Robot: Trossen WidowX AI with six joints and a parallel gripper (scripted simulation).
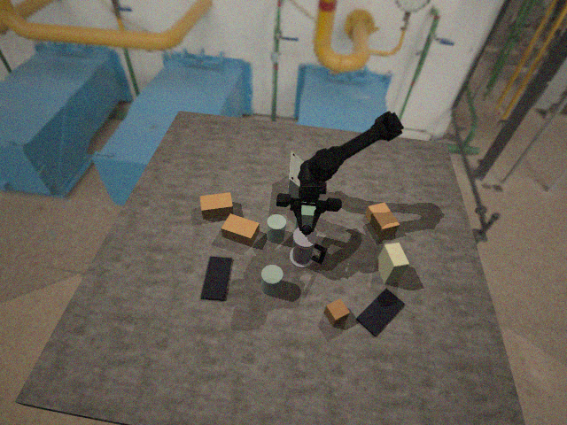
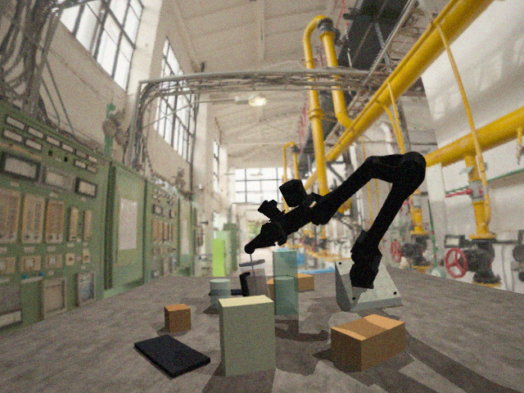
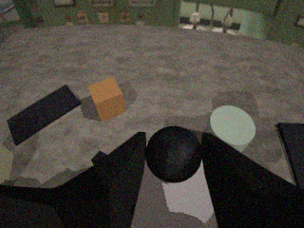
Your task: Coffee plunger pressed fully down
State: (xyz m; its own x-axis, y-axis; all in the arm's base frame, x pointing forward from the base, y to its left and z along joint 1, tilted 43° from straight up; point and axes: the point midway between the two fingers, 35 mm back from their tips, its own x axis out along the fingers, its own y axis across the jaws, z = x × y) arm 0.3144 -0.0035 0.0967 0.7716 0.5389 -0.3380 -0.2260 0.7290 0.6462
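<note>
The coffee press (image 1: 302, 251) (image 2: 256, 282) has a clear body, a pale base and a black handle (image 1: 319, 253) (image 2: 243, 284). It stands on the table, and in the exterior view its body and lid appear to lean slightly to the left. The round black plunger knob (image 3: 174, 159) sits between my fingertips. My gripper (image 1: 306, 228) (image 2: 250, 248) (image 3: 173, 140) is shut on the knob above the lid. A short length of thin rod (image 2: 250, 257) shows between knob and lid. The fingers and knob hide part of the press in the wrist view.
Mint cylinders (image 1: 276, 222) (image 1: 272, 274) (image 3: 233, 124) stand close to the press. Orange blocks (image 1: 240, 226) (image 1: 383, 220), an orange cube (image 1: 337, 312) (image 2: 177, 318) (image 3: 108, 97), a pale block (image 1: 394, 256) (image 2: 246, 336) and dark flat slabs (image 1: 217, 279) (image 1: 381, 312) lie around.
</note>
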